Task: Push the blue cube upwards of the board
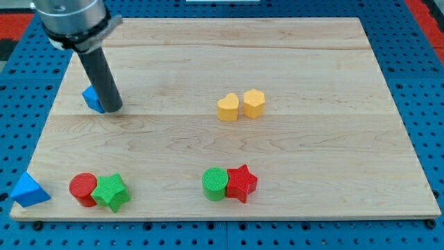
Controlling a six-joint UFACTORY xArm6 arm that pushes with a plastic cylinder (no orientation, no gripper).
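Note:
The blue cube (91, 98) sits near the wooden board's (291, 62) left edge, upper part, mostly hidden behind my rod. My tip (113, 108) rests on the board just right of and slightly below the cube, touching or nearly touching it. The rod rises up and to the left to the arm's grey end at the view's top left.
A blue triangular block (28, 189) lies at the bottom left corner. A red cylinder (83, 187) and a green star (112, 192) touch at the bottom left. A green cylinder (215, 183) and a red star (241, 182) touch at the bottom centre. Two yellow blocks (227, 107) (254, 103) sit mid-board.

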